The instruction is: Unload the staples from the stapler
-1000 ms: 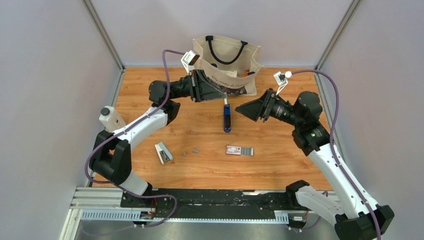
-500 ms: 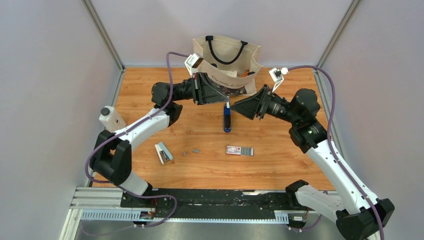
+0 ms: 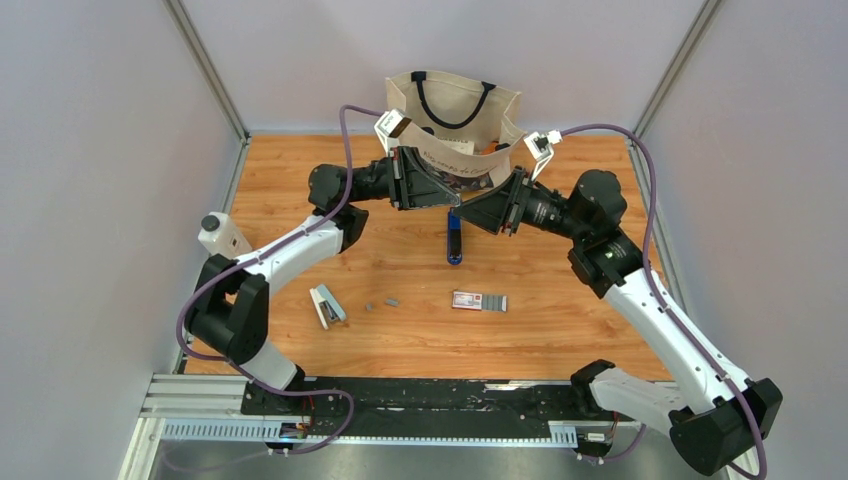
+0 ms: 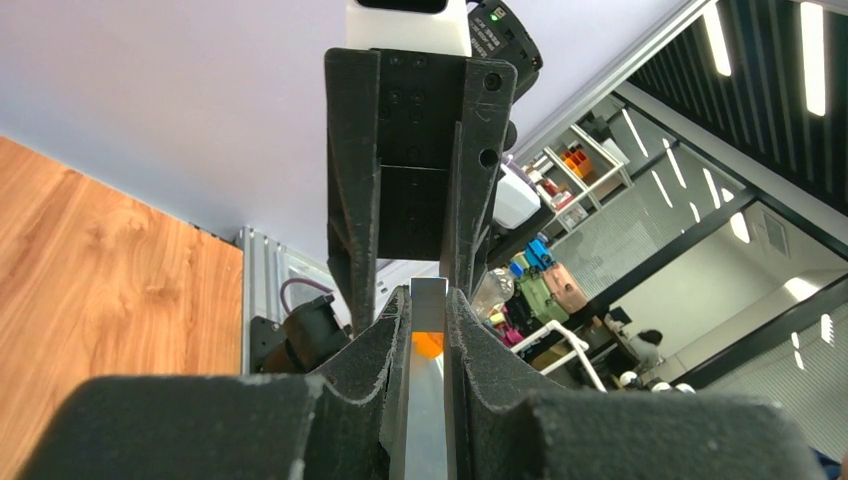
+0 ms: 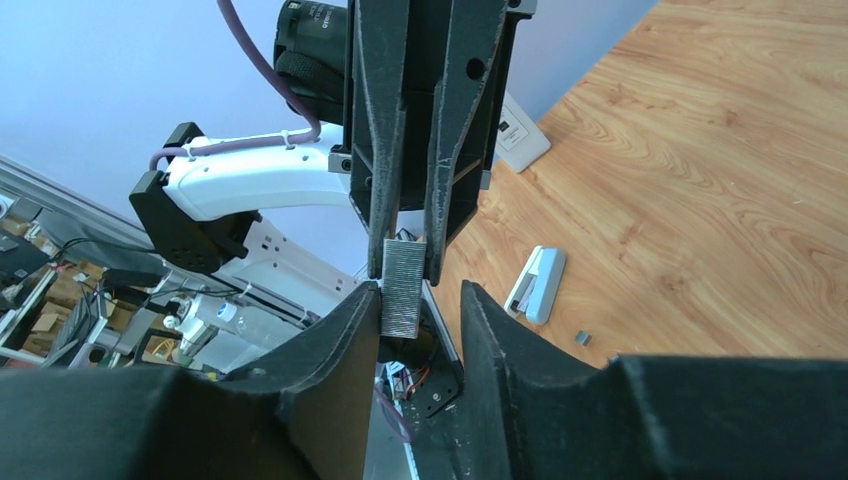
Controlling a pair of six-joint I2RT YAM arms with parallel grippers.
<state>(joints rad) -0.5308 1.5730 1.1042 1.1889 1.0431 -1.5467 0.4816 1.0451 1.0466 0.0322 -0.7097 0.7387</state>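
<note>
The counter (image 3: 300, 190) is of warm wood with a clear grain. A beige canvas tote bag (image 3: 455, 105) with dark handles stands at its far edge. The left arm (image 3: 290, 245) and the right arm (image 3: 650, 310) bend inward, and their wrists meet tip to tip in front of the bag. The left end effector (image 4: 427, 300) is closed tight on the strip of staples. A slim blue tool points toward the near edge, on the middle of the counter. The right end effector (image 5: 420, 295) is partly open around the staples (image 5: 402, 290), a ribbed grey strip. One finger touches the strip, the other stands apart.
</note>
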